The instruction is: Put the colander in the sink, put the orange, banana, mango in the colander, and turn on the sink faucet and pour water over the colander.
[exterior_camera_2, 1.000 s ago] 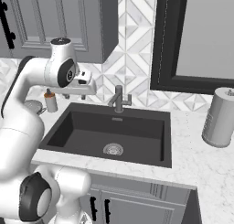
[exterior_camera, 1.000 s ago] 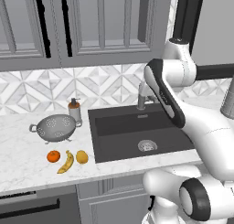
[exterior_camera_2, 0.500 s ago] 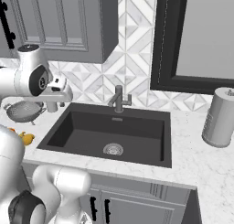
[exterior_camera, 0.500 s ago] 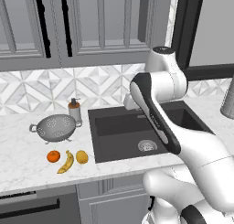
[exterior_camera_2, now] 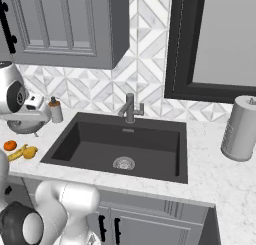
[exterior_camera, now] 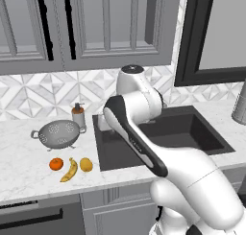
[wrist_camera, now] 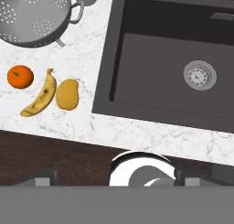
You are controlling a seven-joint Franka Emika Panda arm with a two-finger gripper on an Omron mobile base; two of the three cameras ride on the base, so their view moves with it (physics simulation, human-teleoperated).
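The grey colander (exterior_camera: 58, 133) stands on the white counter left of the dark sink (exterior_camera: 192, 128). In front of it lie the orange (exterior_camera: 56, 164), the banana (exterior_camera: 70, 170) and the mango (exterior_camera: 86, 164) in a row. From above, the hand view shows the colander (wrist_camera: 32, 17), orange (wrist_camera: 20, 77), banana (wrist_camera: 40, 99), mango (wrist_camera: 67, 94) and the sink (wrist_camera: 155, 72) with its silver drain. My gripper (wrist_camera: 116, 178) hangs high over the sink's left rim, open and holding nothing. The sink faucet (exterior_camera_2: 130, 108) stands behind the basin.
An orange-topped soap dispenser (exterior_camera: 78, 115) stands just right of the colander, close to the sink's back left corner. A paper towel roll (exterior_camera_2: 240, 128) is on the counter far right. Grey cabinets hang above the counter.
The arm has swung left, from over the sink's middle to its left rim near the colander. The fruits, colander and base have stayed put.
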